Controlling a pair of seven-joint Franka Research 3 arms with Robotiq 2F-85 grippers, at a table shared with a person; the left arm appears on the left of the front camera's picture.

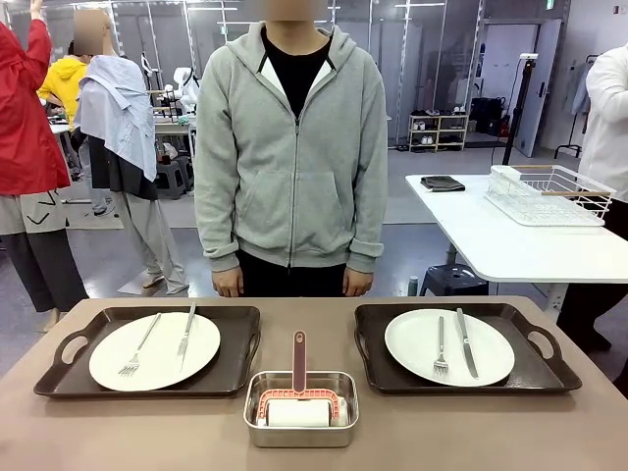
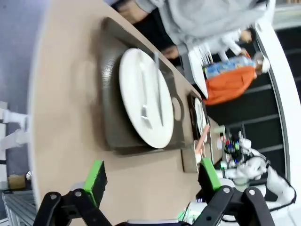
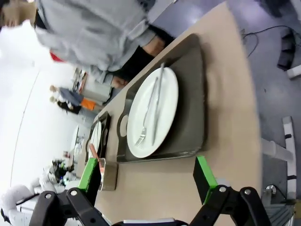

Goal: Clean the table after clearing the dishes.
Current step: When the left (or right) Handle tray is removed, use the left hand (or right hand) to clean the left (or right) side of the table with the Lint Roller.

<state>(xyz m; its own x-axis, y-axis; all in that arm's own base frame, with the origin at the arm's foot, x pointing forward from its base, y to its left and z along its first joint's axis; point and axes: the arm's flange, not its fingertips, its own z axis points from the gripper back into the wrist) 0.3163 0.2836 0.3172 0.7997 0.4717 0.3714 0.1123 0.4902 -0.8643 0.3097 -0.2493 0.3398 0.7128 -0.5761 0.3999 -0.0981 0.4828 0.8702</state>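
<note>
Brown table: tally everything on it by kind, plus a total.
Trays: 2
Plates: 2
Forks: 2
Knives: 2
Steel pan: 1
Roller in the pan: 1
Total: 10

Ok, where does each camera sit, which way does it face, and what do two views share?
Front view: fixed between the arms, facing across the table at the person, torso and hands showing.
Left wrist view: on the left wrist, rolled sideways, looking past the open left end effector at the left plate.
Right wrist view: on the right wrist, rolled, past the open right end effector at the right plate.
Shared: both wrist views catch the steel pan.
</note>
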